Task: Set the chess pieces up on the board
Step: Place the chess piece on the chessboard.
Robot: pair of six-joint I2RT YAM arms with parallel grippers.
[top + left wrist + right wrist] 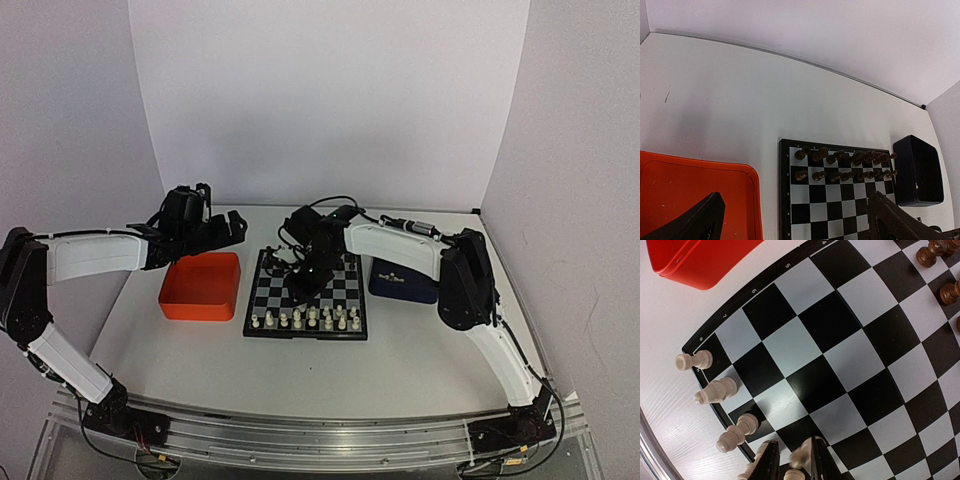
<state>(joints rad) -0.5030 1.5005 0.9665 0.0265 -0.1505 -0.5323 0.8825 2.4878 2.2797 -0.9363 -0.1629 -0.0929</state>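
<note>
Flat white matte tabletop [420,360] w/ plain pale-lilac backdrop panels [330,100] at 9, 12 & 3 o'clock, soft even light.

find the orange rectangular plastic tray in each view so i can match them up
Top external: orange rectangular plastic tray sits left of centre.
Left wrist: bottom left corner, cut off by the frame.
Right wrist: top left corner, only part shows.
Shared landmark: the black and silvery-grey checked chessboard, beside the tray in every view.
</note>
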